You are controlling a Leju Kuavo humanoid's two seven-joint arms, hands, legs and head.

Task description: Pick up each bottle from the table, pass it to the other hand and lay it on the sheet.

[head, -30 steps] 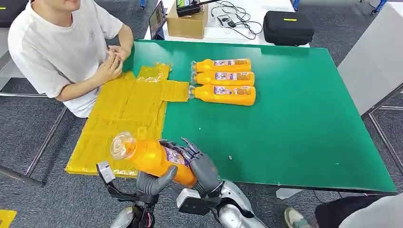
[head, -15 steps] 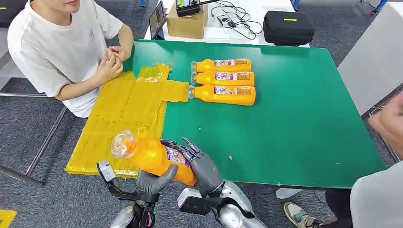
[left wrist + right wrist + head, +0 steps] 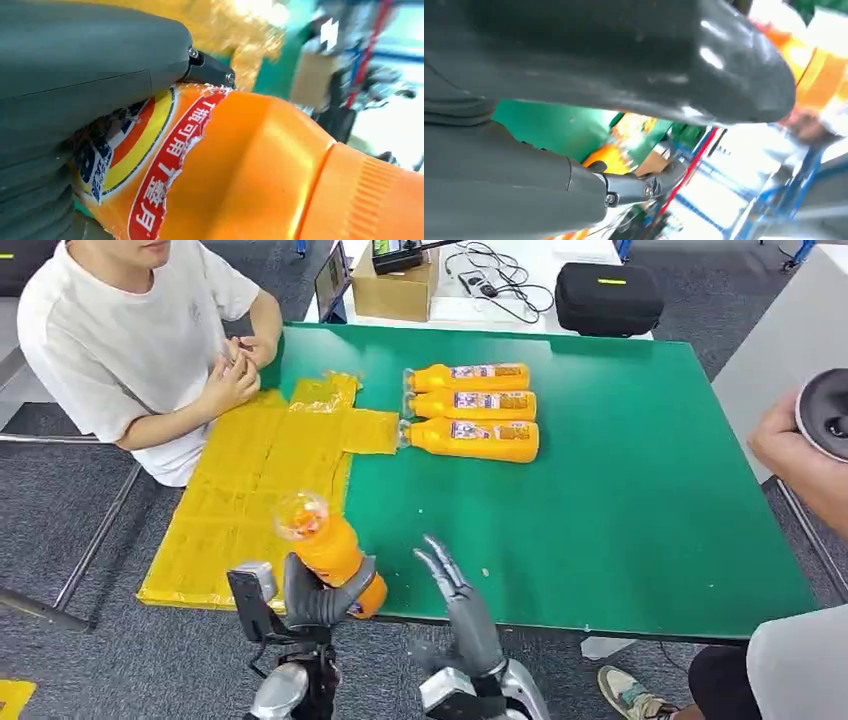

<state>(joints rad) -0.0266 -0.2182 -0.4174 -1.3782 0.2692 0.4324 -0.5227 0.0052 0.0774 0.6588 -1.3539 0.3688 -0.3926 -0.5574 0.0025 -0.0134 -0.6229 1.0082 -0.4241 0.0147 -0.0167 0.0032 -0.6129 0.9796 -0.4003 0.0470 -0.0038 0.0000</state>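
A green table [image 3: 620, 510] stands on grey carpet, with a yellow plastic sheet [image 3: 250, 490] spread over its left end and hanging a little off the near edge. A person in a white T-shirt [image 3: 120, 350] sits at that end, hands together at the table's far corner, and another person's hand [image 3: 800, 455] comes in from the right holding a dark round object.

A second ago both robot hands were on the orange juice bottle [image 3: 330, 550]; now the right hand [image 3: 455, 590] has let go and stands just beside it, fingers straight and apart, holding nothing. The left hand [image 3: 315, 600] alone grips the bottle, so the pass looks complete and laying it on the sheet is the step left.

The bottle is raised at the near edge of the table, by the sheet's near right corner, its cap end [image 3: 300, 515] tilted up and away from the robot. The left hand's fingers wrap its lower body and label, the thumb [image 3: 90, 55] pressed along the label in the left wrist view.

Three more orange bottles [image 3: 470, 405] lie side by side further back on the bare green, their caps pointing toward the sheet, only the nearest one at its edge.
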